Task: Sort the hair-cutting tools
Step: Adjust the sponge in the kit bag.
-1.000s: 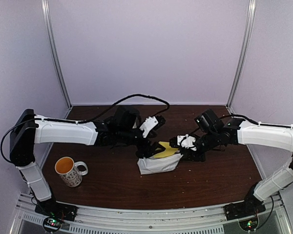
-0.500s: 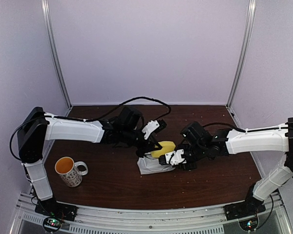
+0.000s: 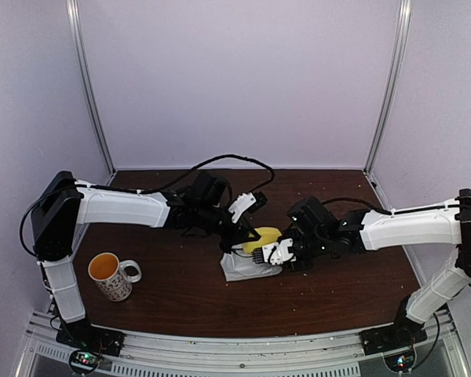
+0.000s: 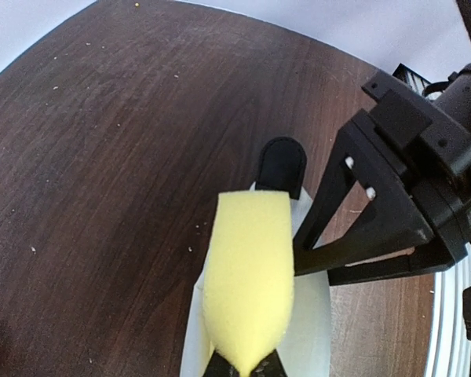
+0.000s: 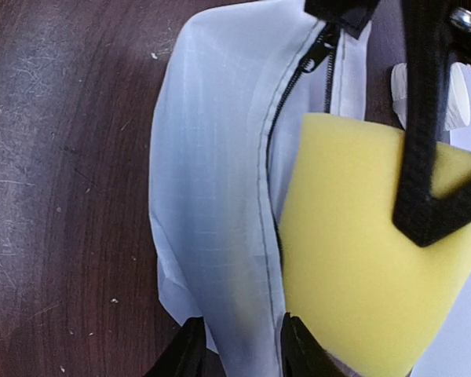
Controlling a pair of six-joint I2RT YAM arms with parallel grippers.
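Note:
The yellow sponge block [image 3: 264, 235] [image 4: 247, 275] [image 5: 361, 259] sticks out of the mouth of the white zip pouch [image 3: 247, 269] [image 4: 318, 322] [image 5: 212, 157] at mid table. My left gripper [image 3: 246, 240] [image 4: 247, 367] is shut on the sponge's near end. My right gripper [image 3: 275, 253] [image 5: 239, 349] comes from the right and is closing on the pouch's edge beside the zip. A rounded black tip [image 4: 281, 165] shows beyond the sponge; I cannot tell what it is. The hair-cutting tools are hidden from every view.
A patterned mug [image 3: 111, 276] with an orange inside stands at the front left. A black cable [image 3: 220, 157] loops over the back of the table behind the left arm. Metal frame posts stand at the back corners.
My left gripper went from open to shut on the sponge. The right arm moved left and lower onto the pouch's edge. The pouch has hardly shifted.

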